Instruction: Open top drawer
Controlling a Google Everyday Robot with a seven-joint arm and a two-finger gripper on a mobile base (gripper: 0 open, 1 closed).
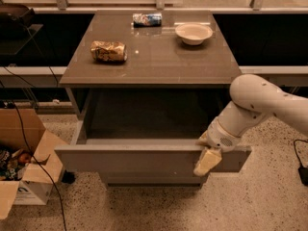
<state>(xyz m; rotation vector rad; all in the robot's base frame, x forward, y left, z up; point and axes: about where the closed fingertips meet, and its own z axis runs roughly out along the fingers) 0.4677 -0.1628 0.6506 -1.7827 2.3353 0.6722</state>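
Grey-brown top drawer (134, 160) front spans left-right; gripper (206, 152) straddles its top edge at the right end, opening, not clamped; pull axis runs toward camera.

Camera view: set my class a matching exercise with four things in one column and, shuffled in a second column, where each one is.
Column one: 1 top drawer; 2 bowl; 3 gripper; 4 cardboard box.
Column two: A on the floor, left of the cabinet; B pulled out below the cabinet top; C at the drawer front's right end; D back right of the cabinet top.
Pairs: 1-B, 2-D, 3-C, 4-A.
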